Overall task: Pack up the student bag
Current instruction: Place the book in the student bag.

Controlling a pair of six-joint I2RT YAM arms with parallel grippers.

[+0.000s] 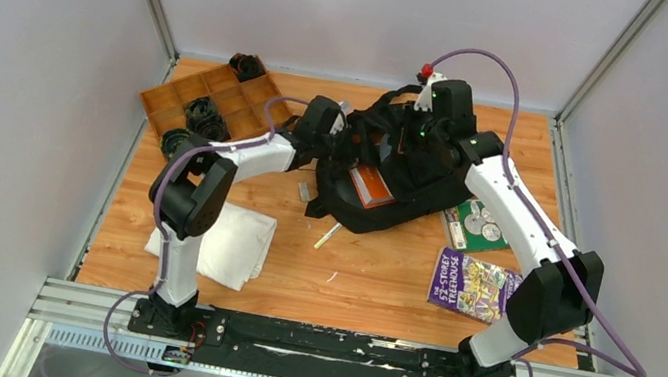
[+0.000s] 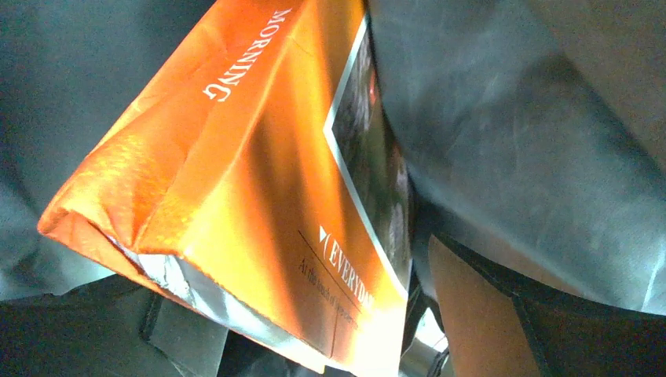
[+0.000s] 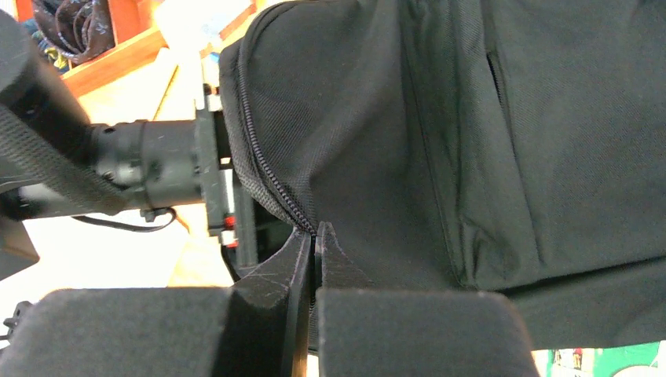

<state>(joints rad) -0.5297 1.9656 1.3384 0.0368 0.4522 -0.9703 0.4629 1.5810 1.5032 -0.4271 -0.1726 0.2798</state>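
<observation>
The soft, floppy backpack [image 1: 404, 198] lies mid-width by the far edge of the worktop [image 1: 365, 285]. The right gripper [image 3: 314, 236] pinches its zipper rim, jaws closed on fabric, probably the best hold. The left gripper [image 1: 320, 124] has its jaws open.

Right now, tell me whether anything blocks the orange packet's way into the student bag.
Nothing visible does. The orange packet already lies partly inside the student bag, with grey lining around it. The right hand pinches the bag's zipper edge, holding the mouth open.
</observation>
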